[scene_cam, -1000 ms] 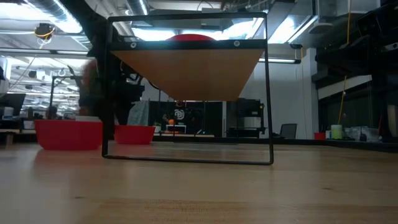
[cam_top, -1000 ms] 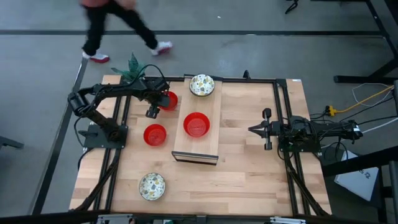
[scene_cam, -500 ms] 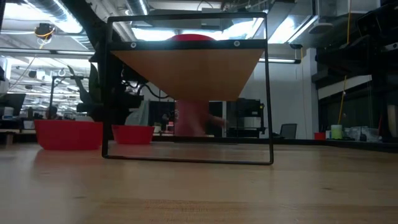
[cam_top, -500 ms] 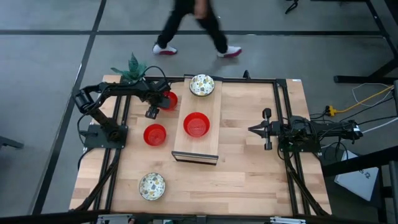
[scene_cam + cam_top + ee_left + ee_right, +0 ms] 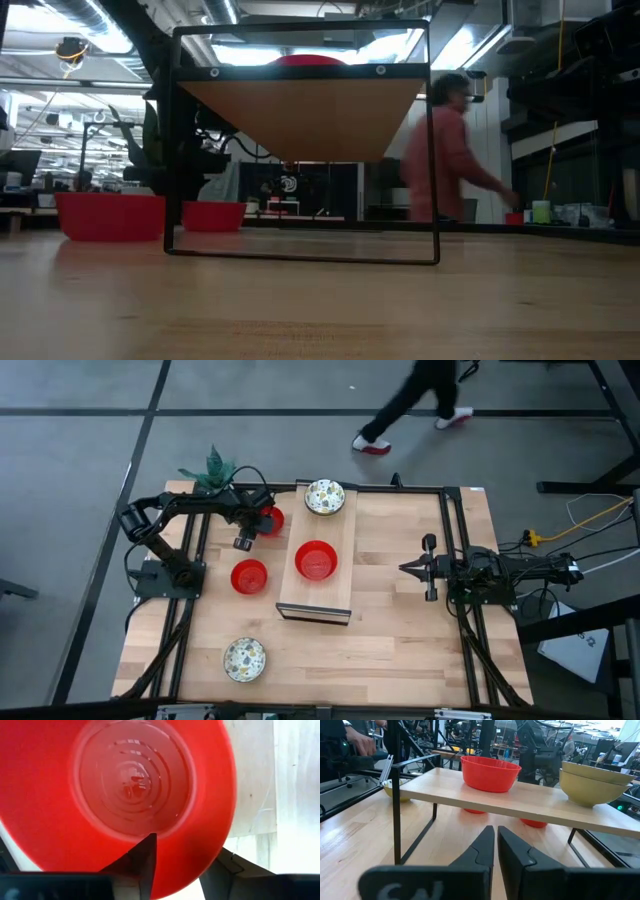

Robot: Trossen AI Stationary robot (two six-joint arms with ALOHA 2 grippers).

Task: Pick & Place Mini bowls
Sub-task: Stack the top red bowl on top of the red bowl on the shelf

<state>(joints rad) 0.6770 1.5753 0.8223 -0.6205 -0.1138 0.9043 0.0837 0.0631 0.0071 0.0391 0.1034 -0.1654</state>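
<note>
With one finger inside and one outside its rim, the left hand (image 5: pixel 262 520) is partly closed around the red bowl (image 5: pixel 271 521) beside the raised shelf (image 5: pixel 317 595), near the plant (image 5: pixel 207 470), and a thin rim pinch could slip, tipping the bowl.

Bright even overhead light, ceiling strips glaring in the low view; walking person (image 5: pixel 452 150) motion-blurred

Glossy red bowl (image 5: pixel 150 795), wooden table (image 5: pixel 400 620)
</note>
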